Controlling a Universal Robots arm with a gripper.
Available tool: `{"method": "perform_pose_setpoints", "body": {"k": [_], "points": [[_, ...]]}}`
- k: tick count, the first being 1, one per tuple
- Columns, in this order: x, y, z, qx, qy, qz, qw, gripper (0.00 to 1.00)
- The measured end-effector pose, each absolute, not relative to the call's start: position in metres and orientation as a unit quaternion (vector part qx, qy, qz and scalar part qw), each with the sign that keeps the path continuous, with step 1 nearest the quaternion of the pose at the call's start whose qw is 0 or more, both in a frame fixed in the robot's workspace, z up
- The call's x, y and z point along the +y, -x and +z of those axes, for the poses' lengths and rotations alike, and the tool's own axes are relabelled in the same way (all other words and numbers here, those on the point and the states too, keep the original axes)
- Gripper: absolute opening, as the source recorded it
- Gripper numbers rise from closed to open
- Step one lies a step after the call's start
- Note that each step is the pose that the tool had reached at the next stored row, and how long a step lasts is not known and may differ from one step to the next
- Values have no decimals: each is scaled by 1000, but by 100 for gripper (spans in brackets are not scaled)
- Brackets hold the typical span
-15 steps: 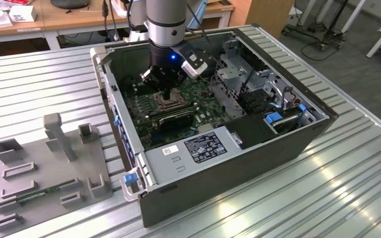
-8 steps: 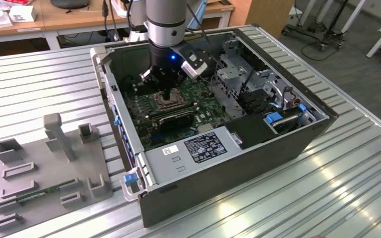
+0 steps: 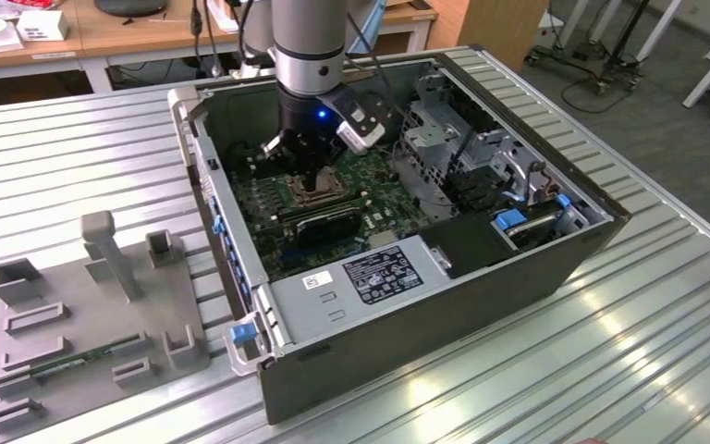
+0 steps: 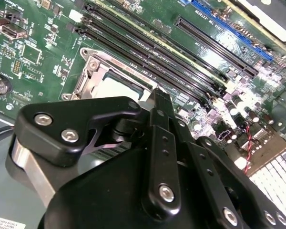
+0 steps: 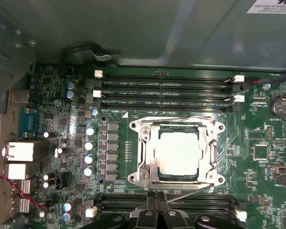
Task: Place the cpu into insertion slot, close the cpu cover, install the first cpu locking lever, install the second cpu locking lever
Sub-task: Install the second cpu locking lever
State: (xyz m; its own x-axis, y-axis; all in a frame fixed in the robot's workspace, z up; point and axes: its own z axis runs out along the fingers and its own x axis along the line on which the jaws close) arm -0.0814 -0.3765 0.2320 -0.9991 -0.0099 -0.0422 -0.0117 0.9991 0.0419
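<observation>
One cpu [image 5: 178,153] seen seated in insertion slot [image 5: 148,183], cpu cover [image 5: 144,151] closed over it. Chip judged light, rigid, fragile; edges best gripped. Gripper [image 5: 155,220] shut, holding nothing.

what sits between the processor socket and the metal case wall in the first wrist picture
In the first wrist view, long black memory slots lie on the green board between the socket's silver cover, which frames the chip, and the grey case wall.

An open computer case [image 3: 479,277] lies on a ribbed metal desk [image 3: 71,157], its green motherboard [image 5: 257,143] exposed. Long black memory slots [image 5: 167,88] run across the board beside small round capacitors [image 5: 89,143]. A grey fixture tray [image 3: 84,324] sits at the exterior view's left of the case
</observation>
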Motion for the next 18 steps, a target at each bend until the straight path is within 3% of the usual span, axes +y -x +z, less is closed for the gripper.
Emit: {"method": "perform_pose_setpoints", "body": {"k": [18], "points": [[-376, 88, 210, 1000, 5, 21, 18, 11]]}}
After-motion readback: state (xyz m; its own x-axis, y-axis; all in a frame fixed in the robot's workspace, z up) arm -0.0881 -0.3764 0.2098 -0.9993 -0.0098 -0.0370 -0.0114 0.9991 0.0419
